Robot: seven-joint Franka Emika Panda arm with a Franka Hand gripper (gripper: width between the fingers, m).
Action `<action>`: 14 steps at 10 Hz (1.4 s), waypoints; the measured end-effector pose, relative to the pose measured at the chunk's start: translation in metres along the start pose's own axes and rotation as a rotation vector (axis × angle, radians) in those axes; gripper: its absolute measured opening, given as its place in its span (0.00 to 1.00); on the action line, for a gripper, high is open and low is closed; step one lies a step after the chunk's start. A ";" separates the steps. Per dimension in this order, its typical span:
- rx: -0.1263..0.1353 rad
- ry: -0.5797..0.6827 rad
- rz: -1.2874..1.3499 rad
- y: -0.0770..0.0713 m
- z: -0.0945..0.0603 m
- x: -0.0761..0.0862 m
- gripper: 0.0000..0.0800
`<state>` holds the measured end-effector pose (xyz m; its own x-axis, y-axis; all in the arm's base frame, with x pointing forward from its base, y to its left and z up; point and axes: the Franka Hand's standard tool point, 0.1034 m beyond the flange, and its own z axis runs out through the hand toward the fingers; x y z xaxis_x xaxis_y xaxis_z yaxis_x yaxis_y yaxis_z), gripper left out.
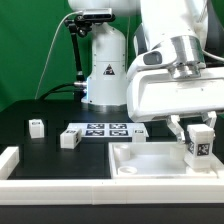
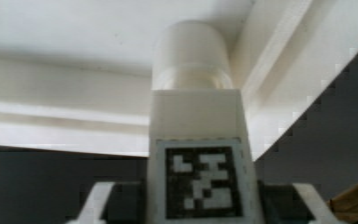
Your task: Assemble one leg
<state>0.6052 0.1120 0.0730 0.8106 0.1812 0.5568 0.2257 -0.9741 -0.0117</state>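
My gripper (image 1: pixel 199 140) is shut on a white leg (image 1: pixel 200 143) with a black-and-white tag and holds it upright above the far right part of the white tray-like panel (image 1: pixel 150 160). In the wrist view the leg (image 2: pixel 199 140) fills the middle between the two fingers (image 2: pixel 105 203), its round peg end pointing at the panel's rim (image 2: pixel 87 95). Three more legs show in the exterior view: one (image 1: pixel 36 126) at the left, one (image 1: pixel 68 138) by the marker board, one (image 1: pixel 141 130) behind the panel.
The marker board (image 1: pixel 104 130) lies flat on the black table behind the panel. A white raised border (image 1: pixel 10 160) runs along the table's left and front edges. The robot base (image 1: pixel 103 70) stands at the back before a green backdrop.
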 end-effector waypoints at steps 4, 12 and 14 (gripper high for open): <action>0.005 -0.011 -0.010 -0.004 0.003 -0.003 0.46; 0.008 -0.018 -0.010 -0.005 -0.001 0.002 0.81; 0.021 -0.052 -0.013 -0.007 -0.007 0.009 0.81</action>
<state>0.6069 0.1199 0.0837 0.8344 0.2013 0.5131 0.2473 -0.9687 -0.0221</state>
